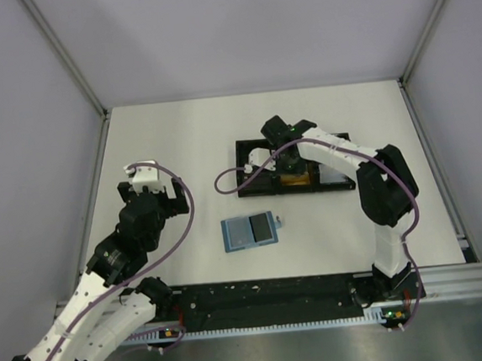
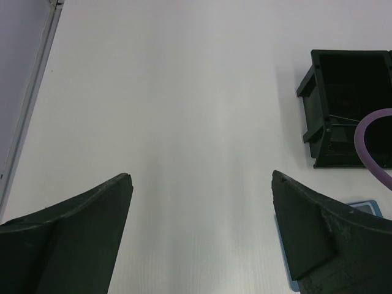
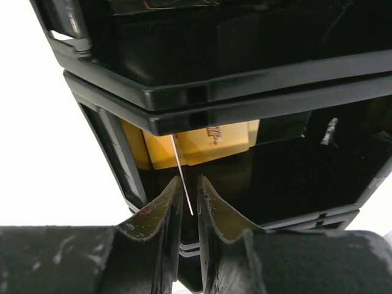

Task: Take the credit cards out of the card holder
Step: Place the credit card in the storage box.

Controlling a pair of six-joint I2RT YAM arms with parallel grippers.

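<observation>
The teal-blue card holder [image 1: 250, 230] lies open in mid-table, a black credit card [image 1: 263, 226] on its right leaf; its corner [image 2: 367, 206] shows in the left wrist view. An orange-gold credit card [image 3: 205, 142] lies in the black tray's middle compartment. My right gripper [image 3: 190, 179] hangs over that compartment [image 1: 291, 161]. Its jaws stand a narrow gap apart. A thin pale edge [image 3: 182, 174] like a card seen edge-on leans in the gap, touching neither finger that I can see. My left gripper [image 2: 200, 177] is wide open over bare table, left of the holder [image 1: 152, 192].
The long black tray [image 1: 341, 182] sits behind the holder, a white wad of paper [image 1: 258, 158] in its right compartment; its end wall [image 2: 318, 110] shows in the left wrist view. A purple cable [image 1: 224, 180] loops off the tray's left end. Metal frame posts line both table sides.
</observation>
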